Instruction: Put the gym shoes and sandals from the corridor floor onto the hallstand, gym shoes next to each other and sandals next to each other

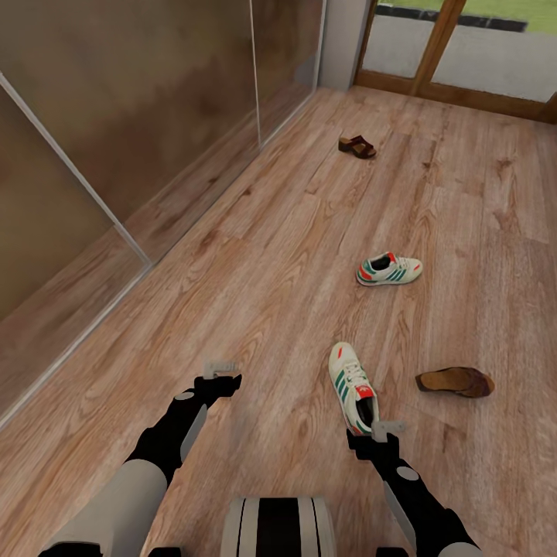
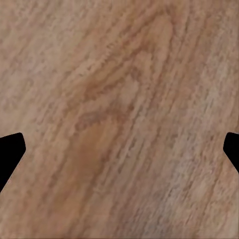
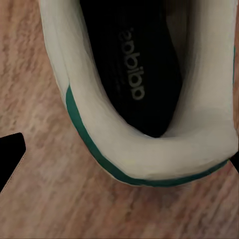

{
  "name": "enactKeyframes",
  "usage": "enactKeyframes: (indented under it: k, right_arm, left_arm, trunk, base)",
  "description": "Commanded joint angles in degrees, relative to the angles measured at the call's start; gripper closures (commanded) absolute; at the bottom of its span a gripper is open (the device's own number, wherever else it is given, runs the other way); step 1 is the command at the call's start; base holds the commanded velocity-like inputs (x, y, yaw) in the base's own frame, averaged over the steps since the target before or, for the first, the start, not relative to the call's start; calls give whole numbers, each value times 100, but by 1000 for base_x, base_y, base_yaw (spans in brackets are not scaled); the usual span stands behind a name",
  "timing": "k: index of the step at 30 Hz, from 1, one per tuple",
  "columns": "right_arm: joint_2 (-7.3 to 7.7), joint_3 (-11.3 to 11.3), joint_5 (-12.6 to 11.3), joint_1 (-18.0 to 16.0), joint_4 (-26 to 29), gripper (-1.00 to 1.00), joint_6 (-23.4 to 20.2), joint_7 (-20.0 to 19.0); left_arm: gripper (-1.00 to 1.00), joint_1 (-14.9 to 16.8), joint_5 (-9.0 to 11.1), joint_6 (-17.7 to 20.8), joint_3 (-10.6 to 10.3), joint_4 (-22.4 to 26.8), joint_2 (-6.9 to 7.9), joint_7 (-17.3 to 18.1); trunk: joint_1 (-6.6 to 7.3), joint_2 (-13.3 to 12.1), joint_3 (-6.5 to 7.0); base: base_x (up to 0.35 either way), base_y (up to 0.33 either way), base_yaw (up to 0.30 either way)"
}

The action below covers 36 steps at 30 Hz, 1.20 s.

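Observation:
Two cream gym shoes with green stripes lie on the wood corridor floor (image 1: 255, 255): the near one (image 1: 352, 387) just ahead of my right gripper (image 1: 383, 428), the other (image 1: 389, 269) farther off. In the right wrist view, the near shoe's heel opening (image 3: 144, 74) sits close under my right gripper (image 3: 119, 159), which is open with its fingers spread wide of the heel. One brown sandal (image 1: 456, 381) lies right of the near shoe, the other (image 1: 357, 145) far ahead. My left gripper (image 1: 220, 373) hangs open over bare floor (image 2: 119, 99). The hallstand is out of view.
Tall brown wall panels with pale frames (image 1: 116, 224) run along the left side. A wood-framed glass door (image 1: 441, 46) closes the far end. My own base (image 1: 277, 526) shows at the bottom edge. Open floor lies between the shoes and the left wall.

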State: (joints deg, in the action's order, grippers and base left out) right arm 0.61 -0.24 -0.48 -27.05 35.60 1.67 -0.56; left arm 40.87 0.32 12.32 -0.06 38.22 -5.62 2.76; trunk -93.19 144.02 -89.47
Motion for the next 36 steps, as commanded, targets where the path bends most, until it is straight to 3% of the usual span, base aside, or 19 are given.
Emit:
enactKeyframes:
  k: [1,36]
  right_arm:
    - [0,-2,-5,-2,-4,-100,17,-6]
    - [1,-11,-11,-2,-1,-100,17,-6]
  left_arm:
    - [-100,0,3,33,3,10,0,14]
    - [-100,0,3,33,-2,10,0,14]
  trunk:
    - [0,1,-3]
    - [0,1,-3]
  base:
    - [90,0,0]
    - [20,0,0]
